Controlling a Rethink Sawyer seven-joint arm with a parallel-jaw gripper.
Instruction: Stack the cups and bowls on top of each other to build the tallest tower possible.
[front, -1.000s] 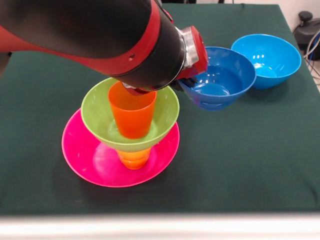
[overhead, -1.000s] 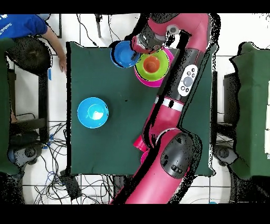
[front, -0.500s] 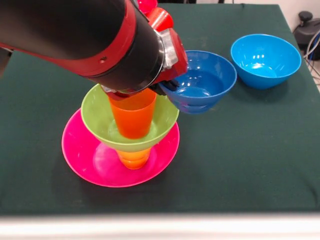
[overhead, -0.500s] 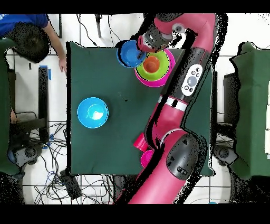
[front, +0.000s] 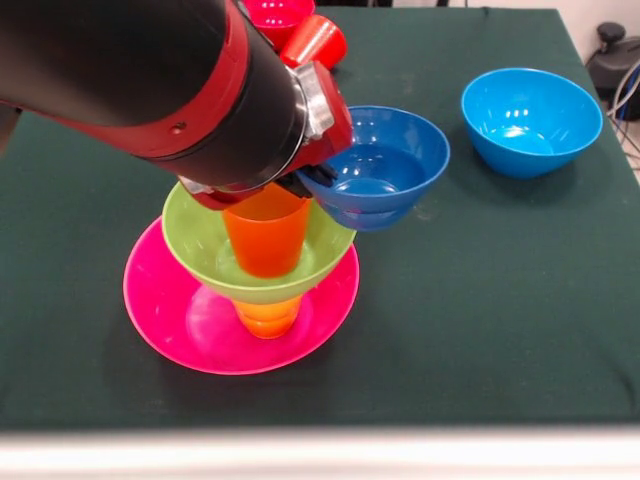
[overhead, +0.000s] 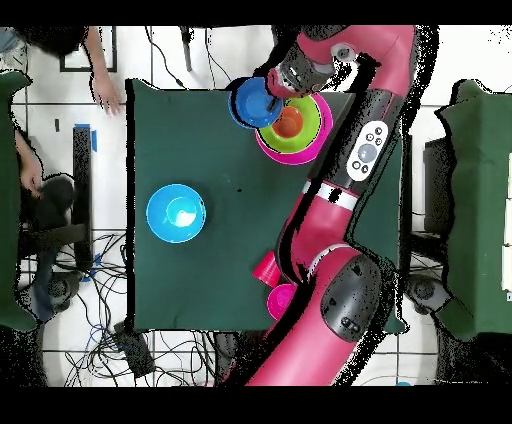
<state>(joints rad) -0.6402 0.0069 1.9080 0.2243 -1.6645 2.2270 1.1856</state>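
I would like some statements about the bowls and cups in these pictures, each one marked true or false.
1. The orange cup stands inside the green bowl. True.
2. The dark blue bowl already sits on the orange cup. False: it is held beside the cup, at the gripper.
3. The light blue bowl stands alone on the table. True.
4. The green bowl rests directly on the pink bowl. False: a yellow-orange cup stands between them.

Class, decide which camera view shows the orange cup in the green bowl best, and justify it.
The front view: the orange cup shows its side wall standing inside the green bowl, though the arm covers its rim. The overhead view shows only its mouth as a small orange disc.
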